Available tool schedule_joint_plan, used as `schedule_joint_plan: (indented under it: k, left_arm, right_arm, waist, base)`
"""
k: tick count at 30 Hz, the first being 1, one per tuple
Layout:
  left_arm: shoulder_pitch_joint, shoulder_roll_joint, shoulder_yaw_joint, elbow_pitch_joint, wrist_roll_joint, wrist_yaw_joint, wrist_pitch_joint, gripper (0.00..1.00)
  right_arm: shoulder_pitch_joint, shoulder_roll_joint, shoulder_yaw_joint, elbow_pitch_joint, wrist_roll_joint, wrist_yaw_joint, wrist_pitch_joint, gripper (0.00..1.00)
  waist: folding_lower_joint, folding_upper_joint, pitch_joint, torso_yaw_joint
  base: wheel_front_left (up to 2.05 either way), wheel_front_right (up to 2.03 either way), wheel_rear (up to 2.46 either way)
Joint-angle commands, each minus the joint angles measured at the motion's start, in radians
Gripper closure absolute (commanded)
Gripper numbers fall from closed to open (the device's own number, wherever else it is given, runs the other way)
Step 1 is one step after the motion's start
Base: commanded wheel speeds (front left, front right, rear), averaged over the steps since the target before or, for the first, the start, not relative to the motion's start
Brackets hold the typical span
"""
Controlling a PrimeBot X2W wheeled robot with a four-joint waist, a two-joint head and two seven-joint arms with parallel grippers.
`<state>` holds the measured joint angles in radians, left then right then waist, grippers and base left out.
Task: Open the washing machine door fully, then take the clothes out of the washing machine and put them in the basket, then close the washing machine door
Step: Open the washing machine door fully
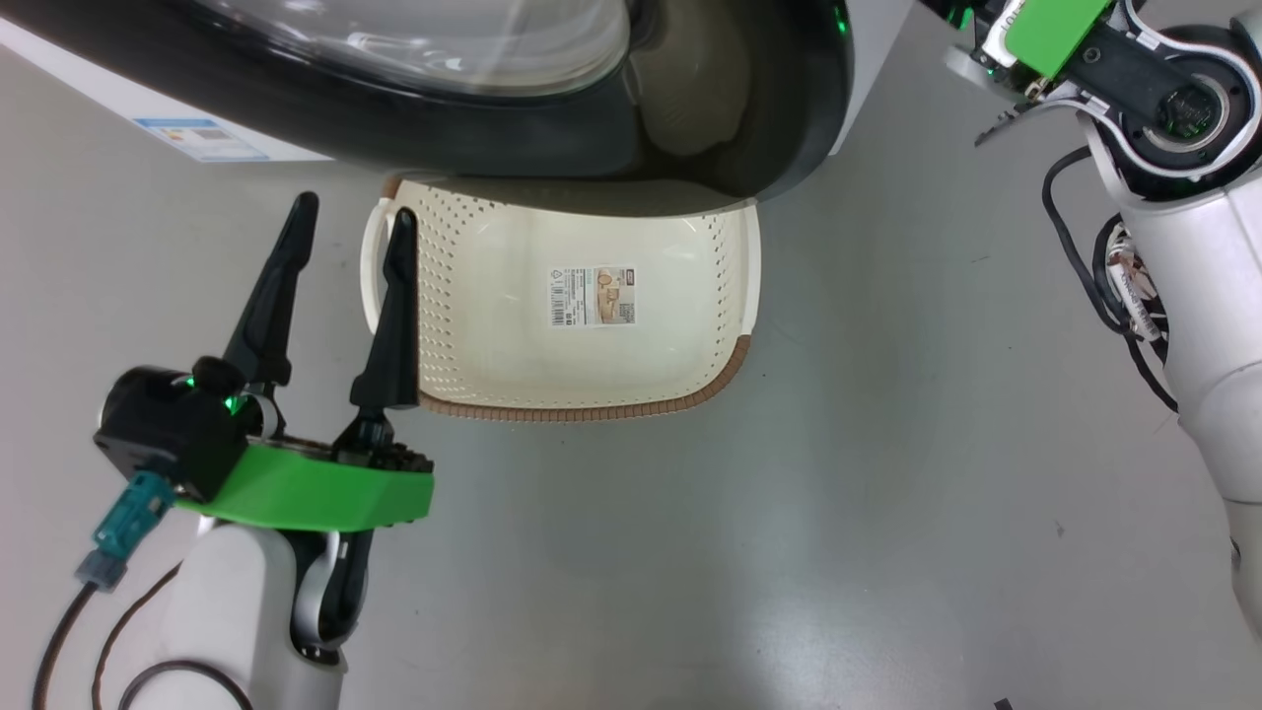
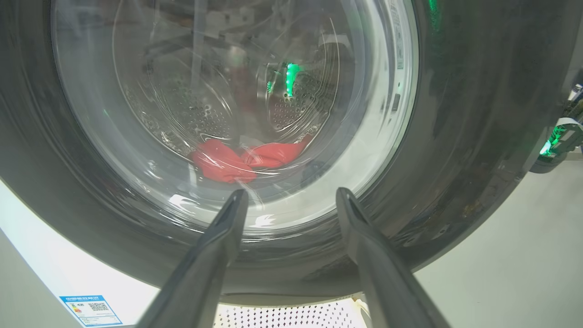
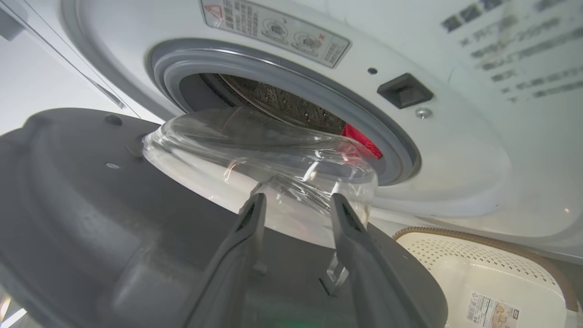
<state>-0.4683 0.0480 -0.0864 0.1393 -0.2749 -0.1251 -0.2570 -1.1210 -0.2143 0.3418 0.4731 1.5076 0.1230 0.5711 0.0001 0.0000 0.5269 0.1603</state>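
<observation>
though empty and agape, left end effector (image 1: 354, 212), right end effector (image 3: 298, 199); one door (image 1: 592, 148), one basket (image 1: 473, 325), clothes (image 2: 227, 161)

A glossy black rim rings the clear glass of the door (image 1: 690, 148), spread across twelve o'clock in the head view. Below it sits the cream-white basket (image 1: 473, 296), its walls dotted with rows of small holes, its edge a brown woven-look band, a pale printed label (image 1: 593, 296) at its centre. At ten o'clock a blue-and-white sticker (image 1: 202, 138) marks the white washing machine (image 3: 455, 150). Through the glass in the left wrist view, bright red clothes (image 2: 246, 159) lie against the perforated silvery drum (image 2: 200, 109). A grey rubber ring (image 3: 282, 75) frames the machine's mouth. The left gripper (image 1: 355, 212), at eight o'clock, has black fingers on a vivid green shell over the plain grey floor (image 1: 789, 542).
</observation>
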Motion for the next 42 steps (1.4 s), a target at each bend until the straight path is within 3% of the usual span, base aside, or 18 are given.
schedule_joint_plan:
  k: [1, 11, 17, 22, 26, 27, 29, 33, 42]
  left_arm:
    - [0.021, 0.023, 0.036, -0.018, 0.004, -0.006, -0.005, 0.00]
    - [0.021, 0.027, 0.049, -0.003, 0.005, -0.006, -0.005, 0.00]
    - [0.022, 0.037, 0.063, 0.005, 0.009, -0.006, -0.005, 0.00]
    - [0.029, 0.039, 0.068, -0.003, 0.025, -0.006, -0.005, 0.00]
    - [0.036, 0.034, 0.073, -0.015, 0.041, -0.006, -0.005, 0.00]
    - [0.036, 0.034, 0.073, -0.015, 0.041, -0.006, -0.005, 0.00]
    - [0.039, 0.031, 0.075, -0.023, 0.044, -0.006, -0.005, 0.00]
    - [0.041, 0.027, 0.083, -0.036, 0.042, -0.006, -0.005, 0.00]
    - [0.053, 0.021, 0.093, -0.068, 0.035, -0.006, -0.005, 0.00]
  right_arm:
    - [0.028, 0.011, 0.002, -0.036, -0.030, 0.008, -0.039, 0.00]
    - [0.145, -0.096, 0.138, -0.179, -0.236, 0.008, -0.457, 0.00]
    - [0.202, -0.170, 0.246, -0.177, -0.336, 0.008, -0.735, 0.00]
    - [0.233, -0.194, 0.299, -0.139, -0.472, 0.008, -0.829, 0.00]
    - [0.300, -0.154, 0.158, -0.171, -0.688, 0.008, -0.832, 0.00]
    - [0.300, -0.154, 0.158, -0.171, -0.688, 0.008, -0.832, 0.00]
    - [0.391, -0.086, 0.031, -0.237, -0.838, 0.008, -0.833, 0.00]
    - [0.502, -0.012, -0.082, -0.337, -1.006, 0.008, -0.833, 0.00]
    - [0.654, 0.095, -0.188, -0.473, -1.193, 0.008, -0.833, 0.00]
  waist:
    - [-0.0001, 0.0000, 0.001, -0.004]
    - [-0.0001, 0.0000, -0.011, -0.033]
    - [-0.0001, 0.0000, -0.023, -0.054]
    - [-0.0001, 0.0000, -0.035, -0.067]
    - [-0.0001, 0.0000, -0.039, -0.072]
    - [-0.0001, 0.0000, -0.039, -0.072]
    - [-0.0001, 0.0000, -0.037, -0.074]
    - [-0.0001, 0.0000, -0.034, -0.075]
    - [-0.0001, 0.0000, -0.033, -0.084]
  base:
    - [0.00, 0.00, 0.00]
    - [0.00, 0.00, 0.00]
    - [0.00, 0.00, 0.00]
    - [0.00, 0.00, 0.00]
    - [0.00, 0.00, 0.00]
    - [0.00, 0.00, 0.00]
    - [0.00, 0.00, 0.00]
    - [0.00, 0.00, 0.00]
    - [0.00, 0.00, 0.00]
